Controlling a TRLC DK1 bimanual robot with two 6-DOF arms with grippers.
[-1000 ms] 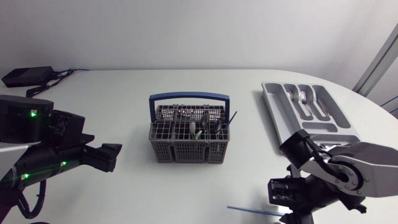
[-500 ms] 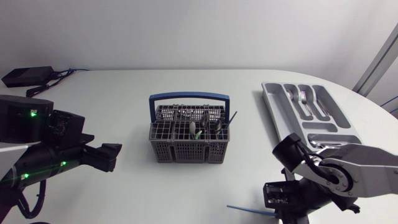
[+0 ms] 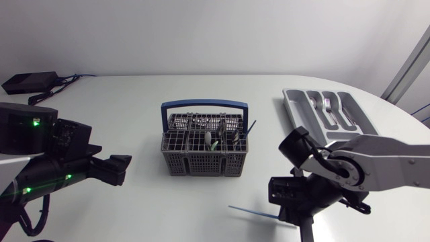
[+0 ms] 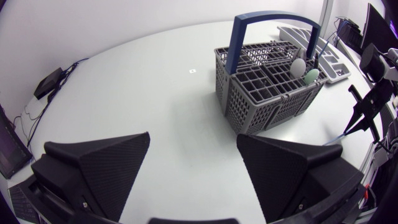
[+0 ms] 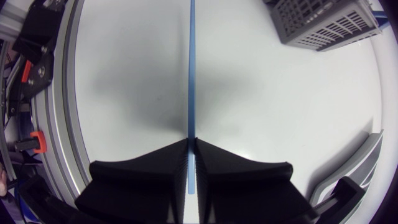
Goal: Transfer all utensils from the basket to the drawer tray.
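Note:
A grey basket (image 3: 205, 151) with a blue handle stands mid-table, several utensils (image 3: 222, 138) upright in it. The grey drawer tray (image 3: 306, 131) lies at the right, with forks (image 3: 329, 107) in its compartments. My right gripper (image 3: 287, 214) sits near the front edge, between basket and tray, shut on a thin blue utensil (image 3: 252, 212) that sticks out to the left. The right wrist view shows that blue utensil (image 5: 191, 74) clamped between the closed fingers (image 5: 191, 152) and running ahead over the table. My left gripper (image 4: 193, 168) stands open, left of the basket (image 4: 273, 87), holding nothing.
A black box (image 3: 30, 82) with cables lies at the back left corner. The table's front edge runs close under my right gripper. White tabletop spreads between my left gripper (image 3: 124, 168) and the basket.
My right gripper has shut on the blue utensil and carried it to the left, away from the front edge. The left arm has kept still.

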